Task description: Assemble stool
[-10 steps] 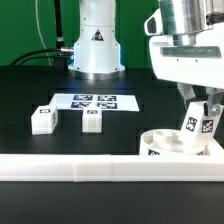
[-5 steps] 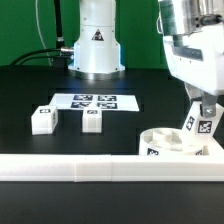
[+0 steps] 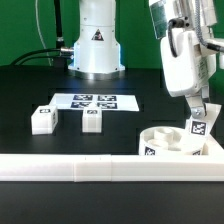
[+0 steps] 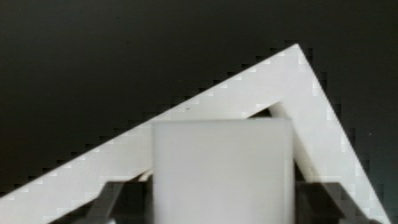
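The white round seat [image 3: 168,144] lies at the exterior view's lower right, against the rail. My gripper [image 3: 200,112] hangs over its right edge, shut on a white tagged leg [image 3: 200,123] held upright with its lower end at the seat. Two more tagged legs [image 3: 42,118] [image 3: 93,119] lie on the black table at the left. In the wrist view the held leg [image 4: 217,165] fills the middle between my dark fingers [image 4: 121,200], and my gripper [image 4: 217,208] is closed on it. The seat is hidden there.
The long white L-shaped rail [image 3: 70,165] runs along the front edge; its corner shows in the wrist view [image 4: 294,85]. The marker board [image 3: 95,101] lies mid-table before the robot base [image 3: 97,40].
The hand has turned about its axis with the leg in it. The seat has turned slightly; the loose legs have not moved.
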Tool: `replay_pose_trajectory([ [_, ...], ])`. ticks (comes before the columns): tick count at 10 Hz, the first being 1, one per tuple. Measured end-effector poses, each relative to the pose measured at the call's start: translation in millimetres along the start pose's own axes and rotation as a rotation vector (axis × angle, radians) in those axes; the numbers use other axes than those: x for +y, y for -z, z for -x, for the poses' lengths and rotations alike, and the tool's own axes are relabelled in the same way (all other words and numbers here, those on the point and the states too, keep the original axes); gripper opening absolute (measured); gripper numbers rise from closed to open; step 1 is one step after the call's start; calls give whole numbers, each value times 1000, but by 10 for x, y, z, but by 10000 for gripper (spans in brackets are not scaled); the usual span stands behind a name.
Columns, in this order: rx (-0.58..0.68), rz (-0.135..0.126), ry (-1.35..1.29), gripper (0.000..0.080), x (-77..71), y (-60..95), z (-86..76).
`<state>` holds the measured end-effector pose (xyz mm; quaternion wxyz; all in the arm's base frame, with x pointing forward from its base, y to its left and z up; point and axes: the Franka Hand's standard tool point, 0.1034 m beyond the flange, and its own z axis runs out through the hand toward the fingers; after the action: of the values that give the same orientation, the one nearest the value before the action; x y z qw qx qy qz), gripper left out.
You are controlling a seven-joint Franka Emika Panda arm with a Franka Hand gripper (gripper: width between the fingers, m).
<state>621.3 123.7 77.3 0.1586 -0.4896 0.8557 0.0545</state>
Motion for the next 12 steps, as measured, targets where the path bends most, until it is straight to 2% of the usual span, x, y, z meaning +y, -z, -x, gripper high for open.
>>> replay_pose_trajectory([
  [2, -1, 0, -91, 338, -4, 3, -1],
  [3, -4, 1, -100, 398, 0, 5, 4],
  [4, -8, -1, -98, 534, -10, 29, 19],
  [5, -15, -8, -66, 534, -31, 86, 50],
  [6, -22, -18, -26, 625, -48, 190, 70],
  [8, -34, -32, 59, 642, -51, 466, 18],
  [9, -40, -28, 82, 648, -132, 618, 15],
  [10, -46, -34, 87, 648, -121, 655, 72],
  [12, -42, -30, 91, 649, -103, 620, 54],
])
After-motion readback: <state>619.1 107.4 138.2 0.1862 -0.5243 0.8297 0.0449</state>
